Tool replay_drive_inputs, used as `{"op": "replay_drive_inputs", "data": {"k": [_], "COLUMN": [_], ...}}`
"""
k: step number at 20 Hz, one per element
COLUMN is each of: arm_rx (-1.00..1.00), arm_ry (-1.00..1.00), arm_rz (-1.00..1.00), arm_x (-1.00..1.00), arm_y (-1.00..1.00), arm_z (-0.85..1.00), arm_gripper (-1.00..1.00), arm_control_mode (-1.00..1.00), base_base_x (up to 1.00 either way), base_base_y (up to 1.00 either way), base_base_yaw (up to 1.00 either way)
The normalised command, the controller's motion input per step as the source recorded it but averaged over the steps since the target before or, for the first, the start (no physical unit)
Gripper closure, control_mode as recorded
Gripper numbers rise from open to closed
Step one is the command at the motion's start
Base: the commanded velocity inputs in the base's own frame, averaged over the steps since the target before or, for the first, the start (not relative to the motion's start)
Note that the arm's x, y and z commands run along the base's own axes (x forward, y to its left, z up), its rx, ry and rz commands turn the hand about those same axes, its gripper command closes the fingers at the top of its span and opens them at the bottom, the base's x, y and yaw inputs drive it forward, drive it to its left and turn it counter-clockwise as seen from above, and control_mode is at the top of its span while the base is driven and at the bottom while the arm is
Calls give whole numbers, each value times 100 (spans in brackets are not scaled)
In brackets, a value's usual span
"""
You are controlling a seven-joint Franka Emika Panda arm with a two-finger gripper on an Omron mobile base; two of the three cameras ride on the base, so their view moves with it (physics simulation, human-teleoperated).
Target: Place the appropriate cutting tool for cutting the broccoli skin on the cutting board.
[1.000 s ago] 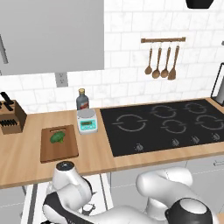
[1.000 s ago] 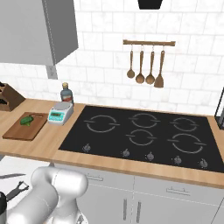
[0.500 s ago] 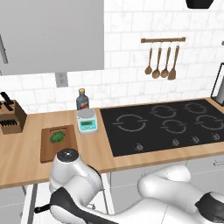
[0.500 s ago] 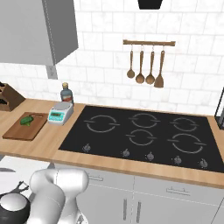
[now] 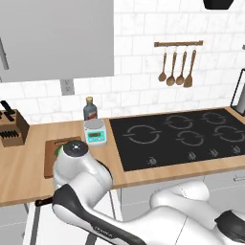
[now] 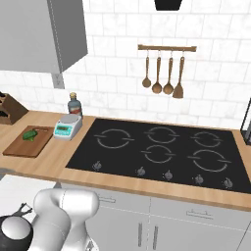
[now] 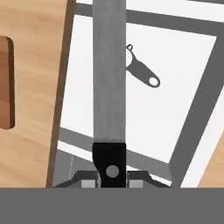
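In the hand view we are looking down the knife [image 7: 109, 78]: its black handle is sitting clamped between the fingers [image 7: 89, 180] at the bottom, and the narrow grey blade is running straight up the picture over an open white drawer [image 7: 192, 109]. A small grey peeler [image 7: 141, 69] is lying in that drawer, partly hidden beneath the blade. At the left edge the same view is catching a corner of the cutting board [image 7: 5, 83] on the wooden counter [image 7: 35, 52].

The right base view is giving us what the hand view cannot: the whole cutting board [image 6: 19, 147] with the broccoli [image 6: 30, 135] resting on it, a scale [image 6: 67, 127] beside it and a knife block [image 6: 11, 109] farther left (the arm is low at the bottom left here).

In the left base view the arm [image 5: 81, 167] is bending down in front of the cutting board [image 5: 50, 160], covering most of it.
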Motion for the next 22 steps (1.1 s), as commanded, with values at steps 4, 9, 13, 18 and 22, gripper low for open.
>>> {"op": "replay_drive_inputs", "data": {"k": [4,9,13,18,22], "arm_rx": [0,0,0,0,0], "arm_ry": [-4,0,0,-2,0], "arm_rz": [-3,-1,0,0,0], "arm_x": [55,68,76,83,91], "arm_y": [10,3,8,13,15], "arm_z": [36,6,-2,-45,-42], "arm_gripper": [100,100,100,100,100], "arm_control_mode": [-100,-100,-100,-100,-100], "base_base_x": [0,0,0,0,0], "base_base_y": [0,0,0,0,0], "base_base_yaw": [0,0,0,0,0]}}
